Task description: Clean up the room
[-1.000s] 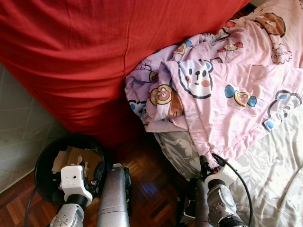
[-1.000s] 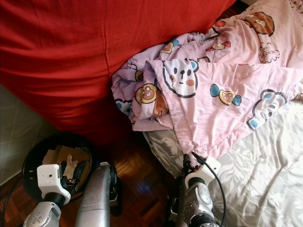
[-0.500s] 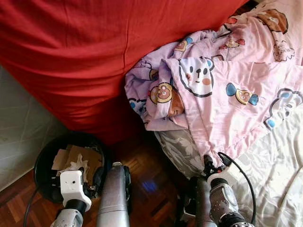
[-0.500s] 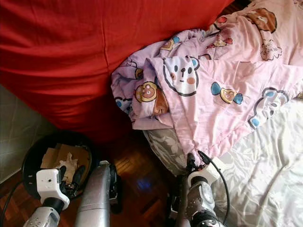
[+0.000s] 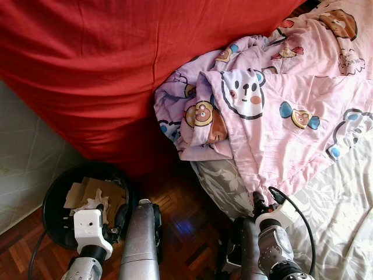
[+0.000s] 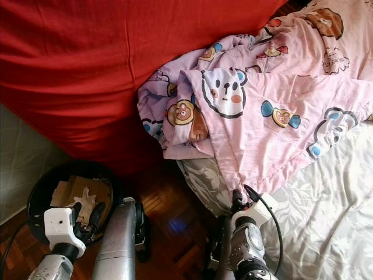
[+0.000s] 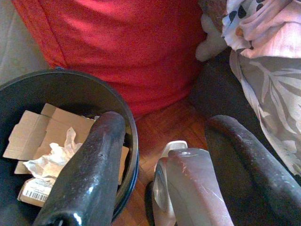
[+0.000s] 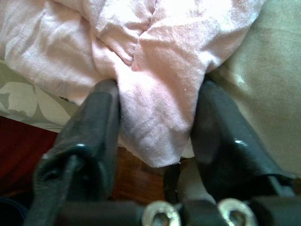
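Open wood floor (image 5: 175, 210) runs as a narrow strip between the black bin (image 5: 55, 198) and the bed's grey leaf-print sheet (image 5: 221, 186); the red cover (image 5: 116, 76) closes it off at the far end. Bin mouth partly covered from above by the left gripper, cardboard (image 7: 42, 132) and crumpled paper (image 7: 51, 157) lying low inside. Pink blanket (image 5: 280, 105) overhangs the bed edge, bunched between the right gripper's (image 8: 155, 122) spread fingers.

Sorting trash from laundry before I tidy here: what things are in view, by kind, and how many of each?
Bins: 1, black bin
Cardboard pieces in it: 1 pile
Crumpled paper: 1
Blankets: 1, pink cartoon blanket
Red covers: 1
Total: 5
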Controlling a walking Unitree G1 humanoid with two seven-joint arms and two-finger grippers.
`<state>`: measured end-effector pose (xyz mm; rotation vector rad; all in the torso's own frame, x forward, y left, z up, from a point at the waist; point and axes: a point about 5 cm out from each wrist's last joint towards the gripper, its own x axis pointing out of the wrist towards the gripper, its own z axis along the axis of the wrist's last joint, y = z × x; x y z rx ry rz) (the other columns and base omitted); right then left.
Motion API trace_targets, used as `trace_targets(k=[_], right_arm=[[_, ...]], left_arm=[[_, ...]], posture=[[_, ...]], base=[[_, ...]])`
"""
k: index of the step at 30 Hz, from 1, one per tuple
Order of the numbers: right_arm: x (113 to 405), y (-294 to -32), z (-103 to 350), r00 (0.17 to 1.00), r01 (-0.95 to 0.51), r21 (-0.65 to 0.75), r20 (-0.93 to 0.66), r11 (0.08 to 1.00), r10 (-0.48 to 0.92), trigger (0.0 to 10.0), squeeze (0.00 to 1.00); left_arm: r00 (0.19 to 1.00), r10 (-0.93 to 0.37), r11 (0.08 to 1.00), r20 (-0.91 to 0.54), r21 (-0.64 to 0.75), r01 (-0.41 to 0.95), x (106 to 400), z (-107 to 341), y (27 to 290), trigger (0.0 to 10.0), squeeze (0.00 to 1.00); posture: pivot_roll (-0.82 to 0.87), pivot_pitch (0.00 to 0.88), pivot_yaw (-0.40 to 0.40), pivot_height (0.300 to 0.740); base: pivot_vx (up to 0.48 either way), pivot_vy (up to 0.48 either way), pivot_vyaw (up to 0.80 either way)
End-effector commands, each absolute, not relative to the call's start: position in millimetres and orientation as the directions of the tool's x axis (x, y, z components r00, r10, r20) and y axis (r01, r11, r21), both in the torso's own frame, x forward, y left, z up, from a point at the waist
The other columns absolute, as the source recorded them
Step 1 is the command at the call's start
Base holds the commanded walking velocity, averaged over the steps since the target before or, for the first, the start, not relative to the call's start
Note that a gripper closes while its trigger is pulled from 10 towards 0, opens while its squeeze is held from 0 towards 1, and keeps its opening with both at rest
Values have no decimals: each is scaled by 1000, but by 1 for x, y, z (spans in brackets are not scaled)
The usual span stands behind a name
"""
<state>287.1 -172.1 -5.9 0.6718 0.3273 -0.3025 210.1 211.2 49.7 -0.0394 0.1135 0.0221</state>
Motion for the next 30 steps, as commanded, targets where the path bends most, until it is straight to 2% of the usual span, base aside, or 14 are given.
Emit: trace_targets(k=[1, 17, 30], right_arm=[[275, -173, -17, 885, 401, 533, -434, 745, -166, 0, 0], [276, -170, -16, 892, 380, 515, -424, 768, -157, 0, 0], [274, -193, -9, 912, 362, 440, -350, 822, -214, 0, 0]], left_arm=[[987, 30, 999, -158, -36, -36, 200, 41, 212, 10000, 0], [990, 6, 1000, -139, -21, -9, 206, 46, 205, 10000, 0], [994, 37, 995, -106, -90, -47, 231, 46, 193, 10000, 0]], posture=[[264, 445, 1, 614], [249, 427, -3, 614], [183, 311, -49, 614]], base=[[0, 0, 0], [0, 0, 0], [0, 0, 0]])
